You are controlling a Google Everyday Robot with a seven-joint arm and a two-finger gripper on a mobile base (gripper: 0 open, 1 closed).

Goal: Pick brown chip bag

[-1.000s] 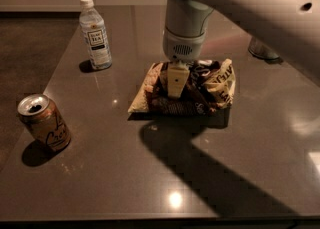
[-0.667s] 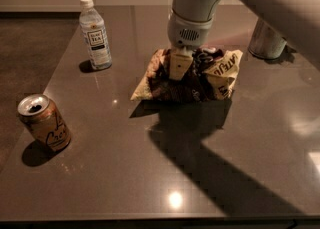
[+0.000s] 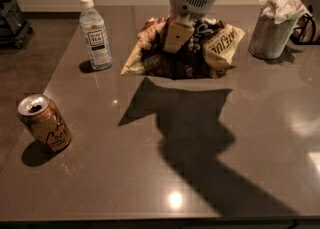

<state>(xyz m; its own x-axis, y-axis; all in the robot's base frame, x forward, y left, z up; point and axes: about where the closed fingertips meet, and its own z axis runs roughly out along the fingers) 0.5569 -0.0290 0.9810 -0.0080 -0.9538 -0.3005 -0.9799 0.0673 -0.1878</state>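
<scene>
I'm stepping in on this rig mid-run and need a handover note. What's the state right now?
Gripper: over the far middle of the table, shut on the brown chip bag.
Bag: hangs from the gripper, apparently clear of the table, with its shadow spread below.
Bottle and can: standing to the left, apart from the bag.
Done: grasp and, it seems, lift.
Left: check that the hold is firm.

Water bottle upright, white cap, near far-left corner of table. Open orange can upright at left edge, toward near-left corner, well apart from bottle. Gray cup stuffed with crumpled white paper near far-right corner. My gripper over far middle of table.
</scene>
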